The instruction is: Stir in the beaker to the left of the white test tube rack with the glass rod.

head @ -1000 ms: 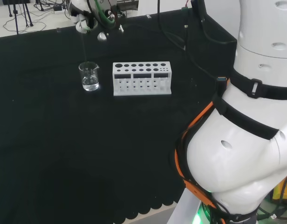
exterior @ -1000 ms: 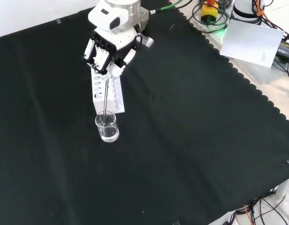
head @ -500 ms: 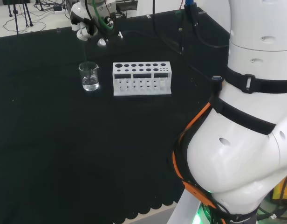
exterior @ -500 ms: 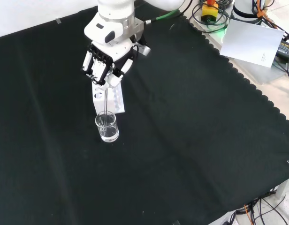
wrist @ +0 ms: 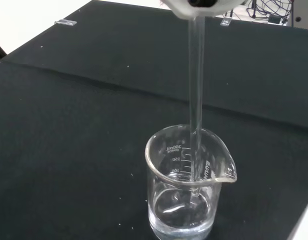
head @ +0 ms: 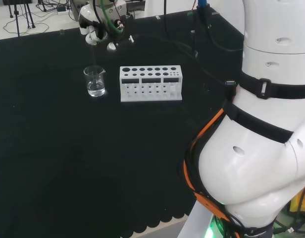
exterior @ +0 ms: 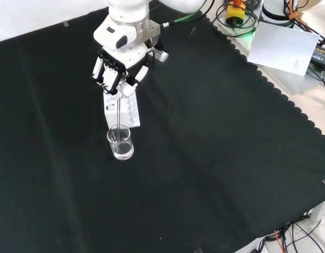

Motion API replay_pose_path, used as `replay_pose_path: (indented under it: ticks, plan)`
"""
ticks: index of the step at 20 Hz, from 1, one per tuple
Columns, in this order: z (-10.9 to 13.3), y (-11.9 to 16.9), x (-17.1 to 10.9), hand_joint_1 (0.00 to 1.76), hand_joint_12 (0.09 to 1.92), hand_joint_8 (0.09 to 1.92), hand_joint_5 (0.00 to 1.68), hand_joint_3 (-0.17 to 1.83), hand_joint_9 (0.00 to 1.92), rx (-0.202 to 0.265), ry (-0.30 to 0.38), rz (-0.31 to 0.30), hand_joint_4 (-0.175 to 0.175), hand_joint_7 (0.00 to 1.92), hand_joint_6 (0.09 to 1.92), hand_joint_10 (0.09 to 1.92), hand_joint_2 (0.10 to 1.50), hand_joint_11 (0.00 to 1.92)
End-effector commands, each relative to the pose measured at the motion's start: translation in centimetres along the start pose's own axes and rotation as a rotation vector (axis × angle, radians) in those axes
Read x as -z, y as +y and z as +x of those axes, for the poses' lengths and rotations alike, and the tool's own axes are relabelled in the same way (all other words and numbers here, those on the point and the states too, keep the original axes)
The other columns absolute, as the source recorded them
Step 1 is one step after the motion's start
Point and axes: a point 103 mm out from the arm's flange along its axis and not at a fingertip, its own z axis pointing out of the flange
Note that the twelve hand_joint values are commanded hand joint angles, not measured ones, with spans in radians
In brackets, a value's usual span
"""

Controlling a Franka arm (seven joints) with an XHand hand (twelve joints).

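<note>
Black-and-white robot hand [exterior: 116,74] is pinching the thin clear glass rod [wrist: 195,100] upright — tip is sitting in the small clear glass beaker [exterior: 120,143] of liquid, at 9 o'clock of the white test tube rack [head: 151,83] in head view. Rod's in — stirring itself looks left to finish.

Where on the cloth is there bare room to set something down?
In the front view, everything right of the beaker and white rack is bare black cloth, as is the near side. It's crowded where the robot hand holds the glass rod.
</note>
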Motion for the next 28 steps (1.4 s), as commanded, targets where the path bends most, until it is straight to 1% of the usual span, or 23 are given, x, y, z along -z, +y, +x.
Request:
replay_pose_path:
  ticks: [1,8,12,17,20,24,28]
  plan:
    - [0.0,-1.0,-0.1,1.44,1.05,1.4,0.83,0.0,1.57,-0.006,0.001,0.013,-0.175,0.95,0.97,0.94,1.14,0.82]
    - [2.5,-1.0,-1.0,1.44,1.05,1.4,0.83,0.0,1.57,0.023,0.021,0.037,-0.175,0.95,0.97,0.94,1.14,0.82]
    - [2.9,0.0,-1.9,1.44,1.05,1.4,0.83,0.0,1.57,0.037,0.035,0.044,-0.175,0.95,0.97,0.94,1.14,0.82]
    - [2.3,1.8,-2.2,1.44,1.05,1.4,0.83,0.0,1.57,0.043,0.044,0.043,-0.175,0.95,0.97,0.94,1.14,0.82]
    - [1.8,2.4,-2.0,1.44,1.05,1.4,0.83,0.0,1.57,0.036,0.05,0.037,-0.175,0.95,0.97,0.94,1.14,0.82]
    - [0.5,2.0,-1.8,1.44,1.05,1.4,0.83,0.0,1.57,0.022,0.037,0.042,-0.175,0.95,0.97,0.94,1.14,0.82]
    - [-1.2,1.0,-1.8,1.44,1.05,1.4,0.83,0.0,1.57,-0.007,0.011,0.058,-0.175,0.95,0.97,0.94,1.14,0.81]
